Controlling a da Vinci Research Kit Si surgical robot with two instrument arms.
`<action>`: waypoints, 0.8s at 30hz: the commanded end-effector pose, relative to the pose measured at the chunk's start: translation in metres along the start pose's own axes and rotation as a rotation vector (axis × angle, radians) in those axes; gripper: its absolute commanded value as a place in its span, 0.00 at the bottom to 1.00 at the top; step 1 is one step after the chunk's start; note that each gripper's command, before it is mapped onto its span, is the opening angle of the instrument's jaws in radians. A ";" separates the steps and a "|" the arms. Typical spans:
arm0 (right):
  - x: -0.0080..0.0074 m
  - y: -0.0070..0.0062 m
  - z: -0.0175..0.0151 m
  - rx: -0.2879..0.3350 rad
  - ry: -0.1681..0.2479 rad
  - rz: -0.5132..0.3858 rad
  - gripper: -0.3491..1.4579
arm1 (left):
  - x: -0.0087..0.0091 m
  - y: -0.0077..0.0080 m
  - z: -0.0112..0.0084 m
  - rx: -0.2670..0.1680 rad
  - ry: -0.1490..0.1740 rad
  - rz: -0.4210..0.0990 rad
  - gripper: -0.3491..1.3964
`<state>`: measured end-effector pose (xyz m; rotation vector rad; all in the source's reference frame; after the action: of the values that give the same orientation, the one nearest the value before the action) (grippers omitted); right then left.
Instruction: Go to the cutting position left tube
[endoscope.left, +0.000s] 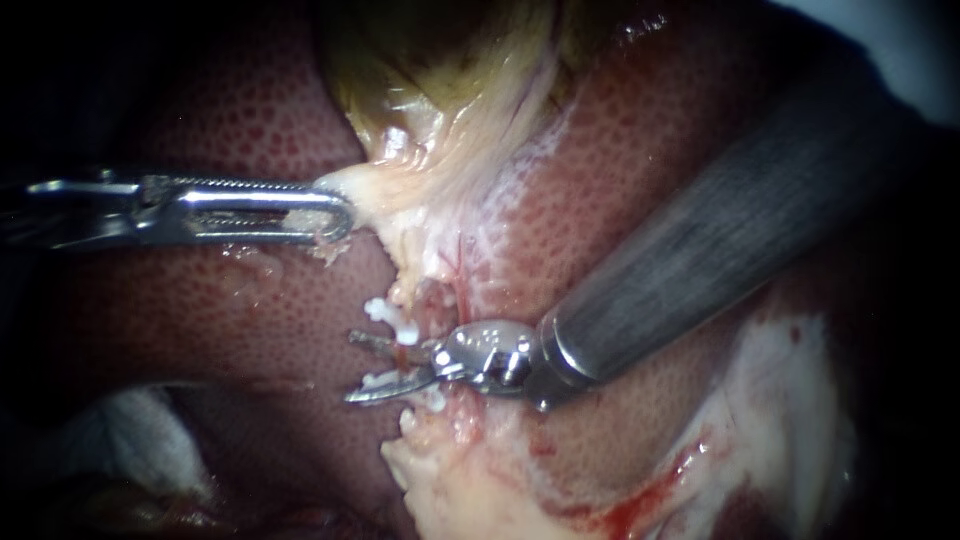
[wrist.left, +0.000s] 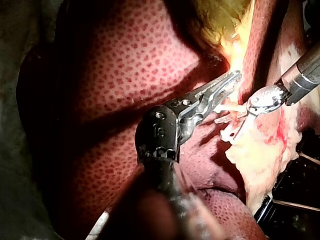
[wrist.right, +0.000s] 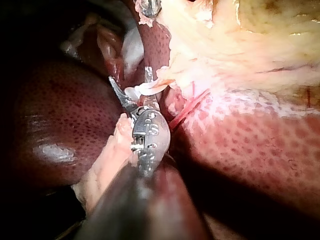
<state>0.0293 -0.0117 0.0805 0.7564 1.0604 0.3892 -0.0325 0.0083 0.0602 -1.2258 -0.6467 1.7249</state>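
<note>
At the left tube, the right instrument is nearly in position, its jaws gaping around the tube. The left instrument has its jaws clamped on the gallbladder. Next, seat the tube deeper.

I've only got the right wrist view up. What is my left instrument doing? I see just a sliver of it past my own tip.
Observer: The endoscope view shows the left instrument shut on pale tissue at the lower edge of the gallbladder.
Operator: Okay, and where do the clips sit against my blades?
Observer: In the endoscope view the right instrument is open. White clips sit on the tube just beyond the upper blade, and more white shows by the lower blade.
</note>
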 end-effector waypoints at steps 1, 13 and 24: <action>0.0000 0.0001 0.0000 0.001 0.000 0.000 0.88 | 0.0000 0.0000 0.0000 0.000 0.000 0.001 0.00; 0.0004 0.0003 0.0007 0.000 0.034 0.005 0.88 | 0.0000 0.0003 0.0000 0.004 0.002 0.000 0.00; 0.0003 0.0003 0.0006 0.000 0.036 0.004 0.82 | -0.0001 0.0003 0.0001 0.005 0.002 0.001 0.00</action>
<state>0.0300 -0.0115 0.0807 0.7545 1.0931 0.4086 -0.0326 0.0080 0.0600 -1.2247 -0.6409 1.7245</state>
